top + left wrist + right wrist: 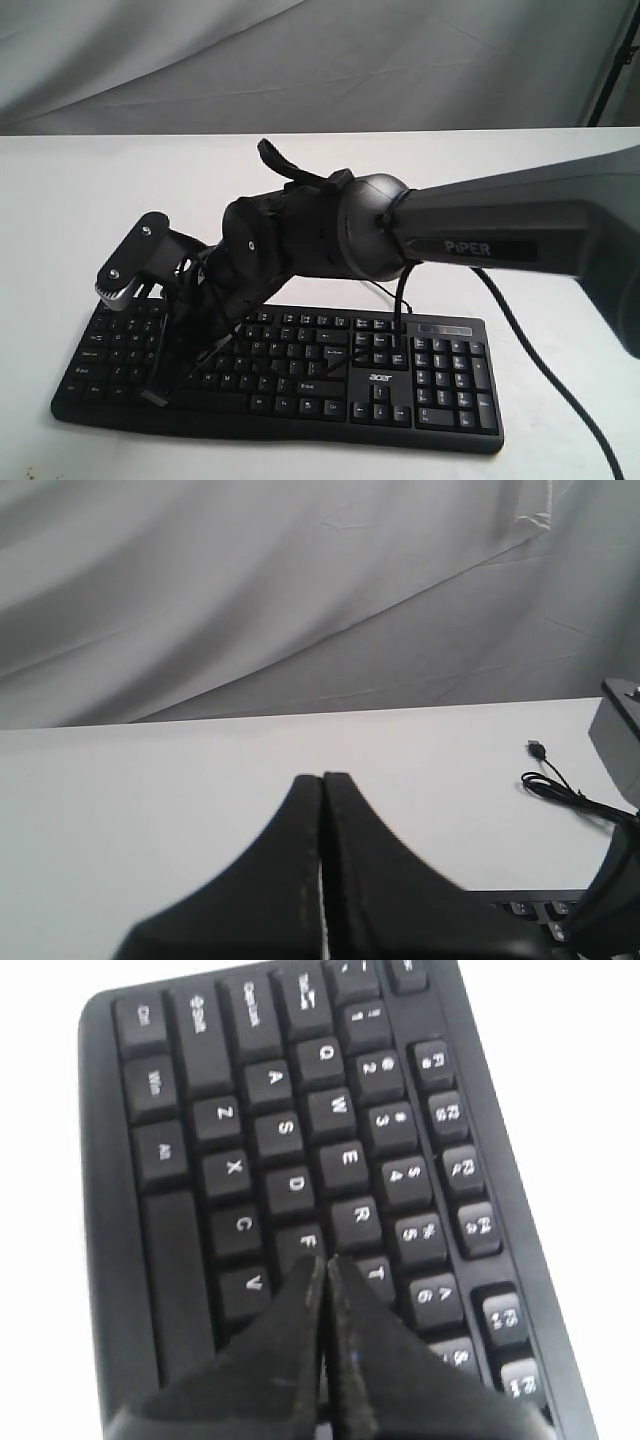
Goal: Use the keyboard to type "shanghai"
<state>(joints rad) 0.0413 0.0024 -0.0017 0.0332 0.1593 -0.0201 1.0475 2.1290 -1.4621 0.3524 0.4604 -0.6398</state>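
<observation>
The black keyboard (430, 425) with a white "acer" logo lies across the white table, and my right arm reaches over its left half. In the right wrist view my right gripper (325, 1260) is shut with nothing in it. Its tips sit low over the keyboard (180, 1260) between the F key (308, 1243) and the T key (376, 1272); I cannot tell whether they touch a key. The exterior view shows this gripper (172, 380) angled down over the left letter keys. My left gripper (322, 778) is shut and empty above bare table, beside a keyboard corner (530, 905).
The keyboard's thin black USB cable (548, 780) lies coiled on the table behind it. The right arm's dark body (500, 235) and its own cable (545, 355) hang over the right of the table. Grey cloth (300, 60) backs the scene.
</observation>
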